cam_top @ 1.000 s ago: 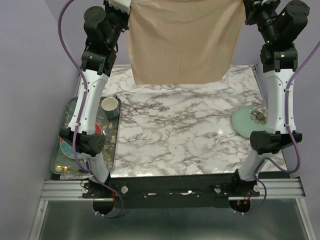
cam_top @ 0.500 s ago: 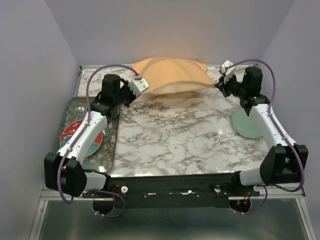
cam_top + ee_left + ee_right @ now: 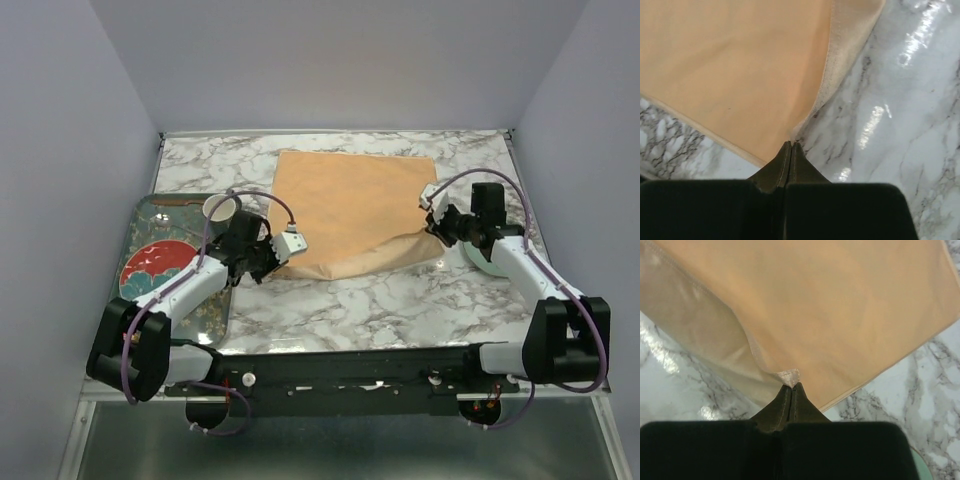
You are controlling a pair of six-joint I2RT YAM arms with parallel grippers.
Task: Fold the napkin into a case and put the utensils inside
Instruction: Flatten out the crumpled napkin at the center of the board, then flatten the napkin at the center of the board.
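Note:
The peach-orange napkin (image 3: 350,200) lies spread over the far middle of the marble table (image 3: 400,300). Its near edge is raised a little and shows a paler, shiny underside (image 3: 695,325). My left gripper (image 3: 298,248) is shut at the napkin's near left corner, with the cloth (image 3: 740,60) meeting its closed tips (image 3: 791,144). My right gripper (image 3: 430,218) is shut on the near right corner, a bit of hem pinched at its tips (image 3: 791,386). No case shows, and a brown-handled utensil shows at the far end of the tray.
A grey-green patterned tray (image 3: 140,215) at the left holds a red and teal plate (image 3: 155,268) and a cup (image 3: 220,208); my left arm reaches over it. A mint plate (image 3: 492,264) sits under my right arm. Walls close in on three sides.
The napkin hung high between both raised grippers a second ago. Both arms have since swung it down and drawn it toward the near side, so it now lies spread on the table.

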